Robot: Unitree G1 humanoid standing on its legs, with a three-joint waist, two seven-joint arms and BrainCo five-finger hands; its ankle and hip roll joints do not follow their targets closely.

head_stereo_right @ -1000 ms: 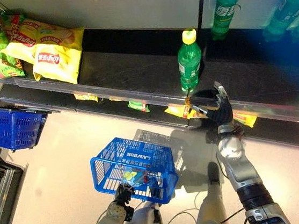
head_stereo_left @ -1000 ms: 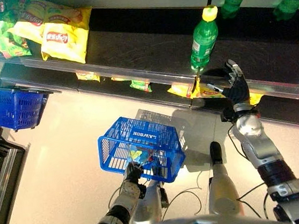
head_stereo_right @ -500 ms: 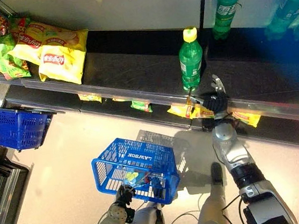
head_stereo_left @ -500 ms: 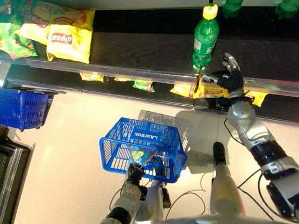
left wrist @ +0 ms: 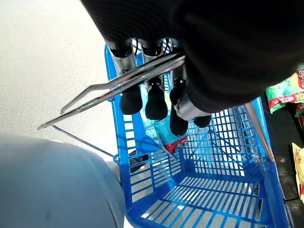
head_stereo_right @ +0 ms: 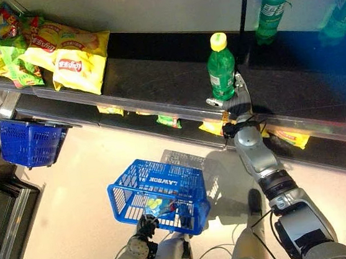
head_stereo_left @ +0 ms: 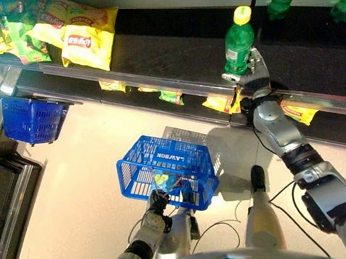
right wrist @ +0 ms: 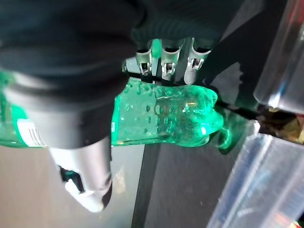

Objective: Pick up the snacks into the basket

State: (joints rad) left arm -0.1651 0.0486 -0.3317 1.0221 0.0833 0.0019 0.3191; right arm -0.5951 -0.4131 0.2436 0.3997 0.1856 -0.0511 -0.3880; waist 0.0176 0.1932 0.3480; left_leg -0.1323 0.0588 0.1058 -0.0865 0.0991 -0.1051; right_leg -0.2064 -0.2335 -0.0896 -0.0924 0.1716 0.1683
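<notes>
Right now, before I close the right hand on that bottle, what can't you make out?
- Right hand fingers: behind the green bottle in the right wrist view; contact unclear.
- Bottle's cap: cut off by that view's edge.
- Basket contents: behind blue mesh, and the left hand in the left wrist view.
- Lower-shelf packets: under the shelf edge.

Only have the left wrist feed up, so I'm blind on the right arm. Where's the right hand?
Observer: The right hand is up at the shelf, at the base of the green bottle with the yellow cap.
Operator: Gripping it?
Observer: Not closed round it. In the right wrist view the fingers lie straight along the bottle's lower body, thumb on the other side.
Operator: Bottle upright?
Observer: Yes, standing on the dark shelf.
Operator: Any snacks near that hand?
Observer: A yellow packet lies on the lower shelf just below it.
</notes>
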